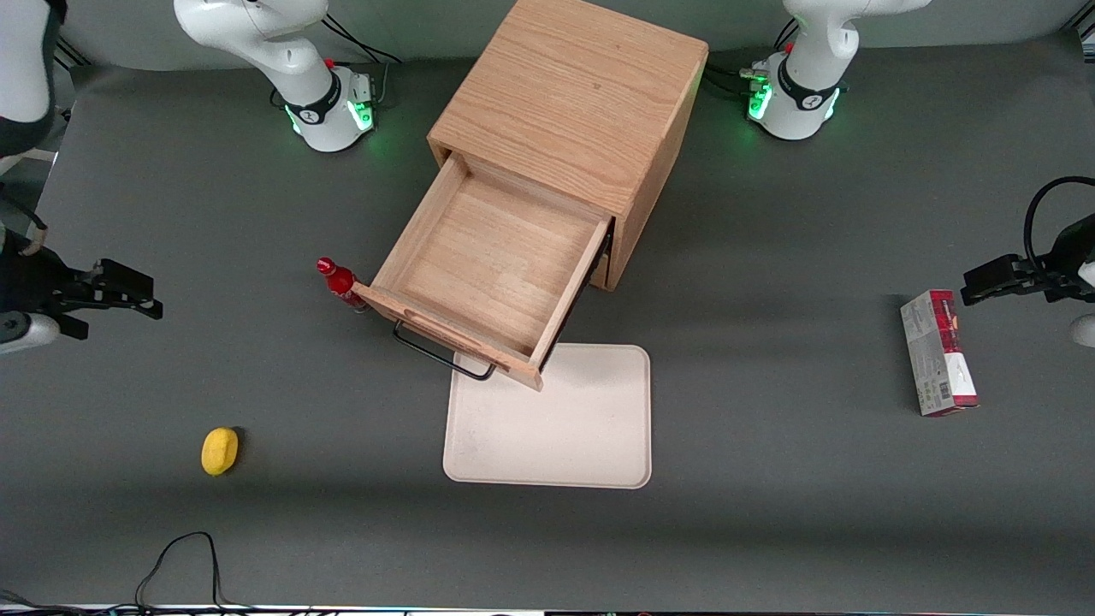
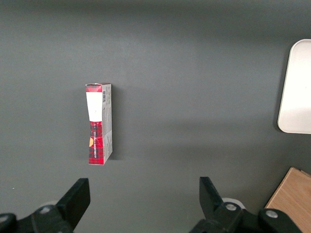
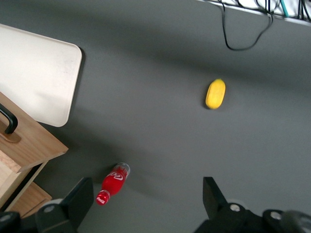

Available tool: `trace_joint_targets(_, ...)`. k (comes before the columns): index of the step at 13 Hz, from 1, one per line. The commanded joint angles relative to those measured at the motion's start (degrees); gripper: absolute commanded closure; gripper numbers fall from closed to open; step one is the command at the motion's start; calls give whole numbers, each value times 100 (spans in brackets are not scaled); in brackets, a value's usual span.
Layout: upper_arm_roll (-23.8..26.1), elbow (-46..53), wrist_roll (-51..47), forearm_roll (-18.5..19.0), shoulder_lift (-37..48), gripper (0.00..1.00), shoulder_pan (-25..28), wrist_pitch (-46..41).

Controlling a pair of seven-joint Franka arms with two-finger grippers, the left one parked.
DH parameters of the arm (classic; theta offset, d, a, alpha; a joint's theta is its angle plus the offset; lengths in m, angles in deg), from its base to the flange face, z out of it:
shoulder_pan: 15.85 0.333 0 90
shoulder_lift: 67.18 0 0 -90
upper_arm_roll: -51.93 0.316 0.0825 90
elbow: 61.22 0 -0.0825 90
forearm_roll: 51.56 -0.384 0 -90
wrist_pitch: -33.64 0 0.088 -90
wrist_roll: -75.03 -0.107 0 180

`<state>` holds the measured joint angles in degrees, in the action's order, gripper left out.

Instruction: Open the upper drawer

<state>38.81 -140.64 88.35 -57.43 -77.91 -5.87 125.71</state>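
The wooden cabinet (image 1: 573, 94) stands mid-table. Its upper drawer (image 1: 496, 257) is pulled far out, and its shallow wooden tray is empty. The thin dark wire handle (image 1: 440, 352) on the drawer front faces the front camera. A corner of the drawer front (image 3: 29, 141) and the handle (image 3: 8, 119) also show in the right wrist view. My right gripper (image 1: 145, 295) hangs above the table toward the working arm's end, well apart from the drawer. Its fingers (image 3: 80, 199) are spread wide, and the gripper (image 3: 146, 204) holds nothing.
A red bottle (image 1: 340, 282) (image 3: 112, 183) stands beside the drawer front's corner. A yellow lemon (image 1: 220, 451) (image 3: 215, 93) lies nearer the front camera. A cream tray (image 1: 556, 419) (image 3: 34, 77) lies in front of the drawer. A red-and-grey box (image 1: 938, 351) (image 2: 99, 124) lies toward the parked arm's end.
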Motion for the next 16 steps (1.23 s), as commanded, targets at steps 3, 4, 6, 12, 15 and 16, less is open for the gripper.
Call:
trace_joint_targets(3, 889, -1075, -856, 358, 853, 0, -935, 311)
trace_joint_targets(4, 907, -1084, -935, 402, 853, 0, -971, 311)
trace_joint_targets(6, 934, -1076, -1006, 603, 853, 0, -963, 268)
trace_joint_targets(12, 907, -1040, -980, 631, 792, 0, -919, 241)
trace_joint_targets(15, 688, -1040, -980, 631, 783, 0, -682, 232)
trace_joint_targets(16, 696, -1040, -989, 631, 783, 0, -681, 232)
